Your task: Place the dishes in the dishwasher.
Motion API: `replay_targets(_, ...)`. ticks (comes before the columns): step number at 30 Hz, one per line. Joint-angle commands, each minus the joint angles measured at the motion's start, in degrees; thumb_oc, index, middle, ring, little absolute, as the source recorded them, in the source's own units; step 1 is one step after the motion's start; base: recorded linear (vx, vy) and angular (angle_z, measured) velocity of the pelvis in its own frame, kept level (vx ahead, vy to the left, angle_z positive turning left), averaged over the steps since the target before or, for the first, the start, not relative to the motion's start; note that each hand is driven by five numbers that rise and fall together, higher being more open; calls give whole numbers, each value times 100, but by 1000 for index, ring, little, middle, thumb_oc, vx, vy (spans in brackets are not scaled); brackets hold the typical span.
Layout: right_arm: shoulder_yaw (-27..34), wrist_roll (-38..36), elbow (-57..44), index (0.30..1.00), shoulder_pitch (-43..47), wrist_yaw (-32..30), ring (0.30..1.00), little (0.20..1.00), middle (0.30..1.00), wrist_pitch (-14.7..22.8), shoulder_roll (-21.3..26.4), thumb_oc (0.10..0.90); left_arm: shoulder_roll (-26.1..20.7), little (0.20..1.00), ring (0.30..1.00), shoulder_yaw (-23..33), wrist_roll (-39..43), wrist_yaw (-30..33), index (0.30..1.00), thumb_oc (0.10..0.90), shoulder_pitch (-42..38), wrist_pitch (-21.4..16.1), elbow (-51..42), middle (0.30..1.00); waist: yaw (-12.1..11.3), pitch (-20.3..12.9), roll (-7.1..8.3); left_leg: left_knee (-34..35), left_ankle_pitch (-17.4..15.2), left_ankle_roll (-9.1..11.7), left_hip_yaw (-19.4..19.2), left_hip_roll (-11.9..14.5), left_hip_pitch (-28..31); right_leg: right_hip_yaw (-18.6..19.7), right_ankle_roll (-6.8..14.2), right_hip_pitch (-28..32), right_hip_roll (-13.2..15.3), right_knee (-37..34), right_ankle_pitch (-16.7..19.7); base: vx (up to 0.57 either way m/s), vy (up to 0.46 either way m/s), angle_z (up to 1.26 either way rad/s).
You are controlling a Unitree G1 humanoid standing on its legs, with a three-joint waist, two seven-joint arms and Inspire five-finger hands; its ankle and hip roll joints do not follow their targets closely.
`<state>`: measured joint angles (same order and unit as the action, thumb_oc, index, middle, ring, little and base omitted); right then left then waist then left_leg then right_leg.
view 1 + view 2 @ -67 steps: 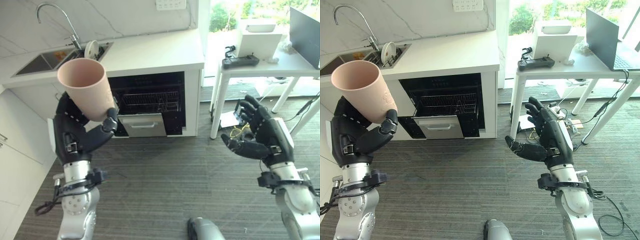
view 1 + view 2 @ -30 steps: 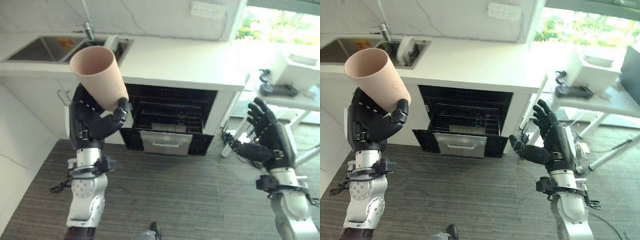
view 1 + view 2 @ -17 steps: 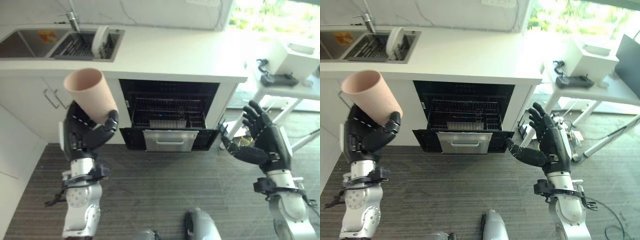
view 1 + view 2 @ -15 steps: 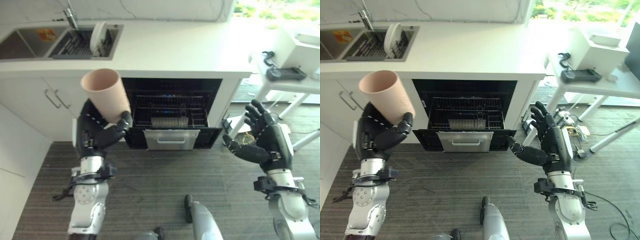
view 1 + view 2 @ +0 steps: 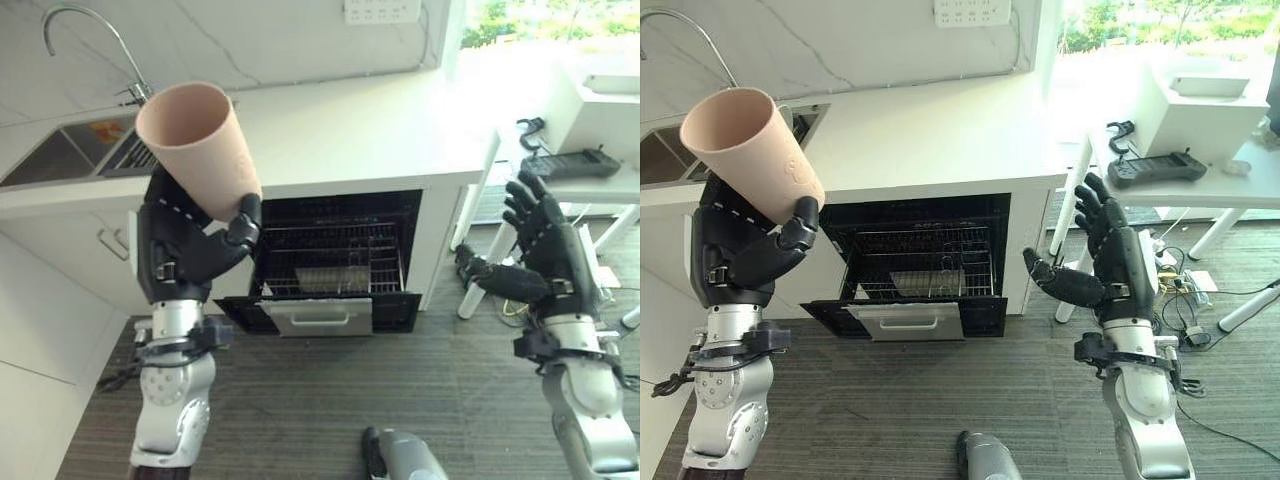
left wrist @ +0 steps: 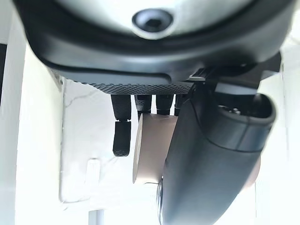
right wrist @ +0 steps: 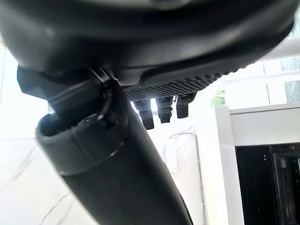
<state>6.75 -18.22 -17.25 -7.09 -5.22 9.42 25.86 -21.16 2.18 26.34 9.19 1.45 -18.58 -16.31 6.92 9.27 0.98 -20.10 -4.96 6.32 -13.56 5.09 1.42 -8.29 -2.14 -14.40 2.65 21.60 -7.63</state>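
Pink cup (image 5: 196, 140) gripped in left hand (image 5: 185, 250), dishwasher (image 5: 335, 260) open

Left hand (image 5: 185, 255) raised, fingers curled; right hand (image 5: 545, 262) raised, fingers spread.

White marble wall (image 5: 250, 40) and counter (image 5: 350, 130) are seen; grey carpet (image 5: 320, 400) is laid; bright window (image 5: 1140, 25) beside white table (image 5: 1230, 190).
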Motion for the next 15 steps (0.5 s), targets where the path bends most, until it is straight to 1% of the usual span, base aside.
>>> replay_targets(1, 300, -87, -532, 900, 217, 179, 900, 900, 900, 432, 93, 800, -215, 300, 300, 409, -157, -98, 300, 400, -161, -799, -553, 300, -38, -292, 14, 291, 148, -247, -35, 245, -515, 317, 518, 800, 192, -441, -114, 217, 289, 5)
replay_targets(3, 306, -71, -564, 900, 239, 217, 900, 900, 900, 372, 152, 800, -241, 300, 300, 418, -80, -65, 300, 400, -103, -796, -559, 300, -93, -267, -101, 291, 79, -161, 150, 467, -1021, 312, 571, 908, 161, -441, -223, 229, 291, 28)
replay_targets(4, 296, -58, -593, 900, 239, 223, 900, 900, 900, 343, 189, 800, -241, 300, 300, 422, -54, -62, 300, 400, -72, -807, -555, 300, -129, -267, -131, 291, 98, -114, 274, 520, -1222, 315, 589, 953, 157, -441, -272, 294, 293, 36)
replay_targets(5, 293, -69, -602, 900, 245, 245, 900, 900, 900, 334, 237, 800, -232, 300, 300, 435, -15, -71, 300, 400, 3, -854, -552, 300, -231, -253, -175, 291, 281, -16, 580, 588, -1562, 370, 588, 1074, 122, -441, -387, 304, 284, 23)
replay_targets(6, 277, -77, -593, 900, 274, 243, 900, 900, 900, 332, 279, 800, -215, 300, 300, 436, -2, -81, 300, 400, 53, -914, -537, 300, -295, -242, -195, 291, 380, 30, 690, 623, -1722, 390, 589, 1169, 115, -441, -458, 340, 309, -38)
replay_targets(7, 251, -126, -569, 900, 330, 235, 900, 900, 900, 326, 339, 800, -198, 300, 300, 439, 17, -113, 300, 400, 107, -1000, -508, 300, -362, -238, -209, 291, 442, 54, 733, 655, -1835, 411, 597, 1294, 124, -441, -547, 295, 278, -59)
replay_targets(9, 208, -256, -534, 900, 383, 246, 900, 900, 900, 334, 392, 800, -174, 300, 300, 474, -10, -137, 300, 400, 150, -1092, -470, 300, -405, -259, -194, 291, 325, 31, 708, 699, -1818, 430, 648, 1379, 212, -441, -620, 250, 264, -66)
replay_targets(10, 218, -315, -561, 900, 339, 250, 900, 900, 900, 354, 383, 800, -185, 300, 300, 490, -10, -113, 300, 400, 148, -1102, -444, 300, -393, -295, -183, 291, 260, 21, 601, 737, -1769, 365, 712, 1428, 319, -441, -623, 260, 299, -57)
replay_targets(11, 237, -432, -596, 900, 275, 279, 900, 900, 900, 371, 345, 800, -199, 300, 300, 497, 5, -87, 300, 400, 86, -1061, -394, 300, -380, -333, -168, 291, 185, -17, 525, 697, -1694, 339, 800, 1482, 438, -441, -608, 342, 363, -46)
replay_targets(12, 264, -541, -642, 900, 188, 281, 900, 900, 900, 431, 261, 800, -234, 300, 300, 500, -11, -78, 300, 400, -36, -991, -363, 300, -382, -384, -138, 291, 101, -74, 542, 594, -1631, 323, 914, 1526, 576, -441, -547, 282, 280, -46)
replay_targets(13, 271, -550, -661, 900, 169, 282, 900, 900, 900, 462, 231, 800, -240, 300, 300, 501, -31, -93, 300, 400, -71, -974, -359, 300, -384, -395, -125, 291, 84, -95, 530, 565, -1621, 314, 942, 1542, 614, -441, -533, 312, 277, -22)
replay_targets(14, 285, -677, -739, 900, 128, 341, 900, 900, 900, 485, 147, 800, -274, 300, 300, 504, -186, -157, 300, 400, -205, -920, -348, 300, -392, -426, -84, 291, 38, -188, 464, 462, -1581, 260, 1021, 1606, 736, -441, -463, 257, 221, -19)
replay_targets(15, 276, -582, -769, 900, 112, 309, 900, 900, 900, 483, 56, 800, -287, 300, 300, 481, -310, -180, 300, 400, -287, -883, -345, 300, -404, -437, -62, 291, 12, -248, 477, 377, -1564, 235, 1052, 1646, 797, -441, -416, 288, 240, -18)
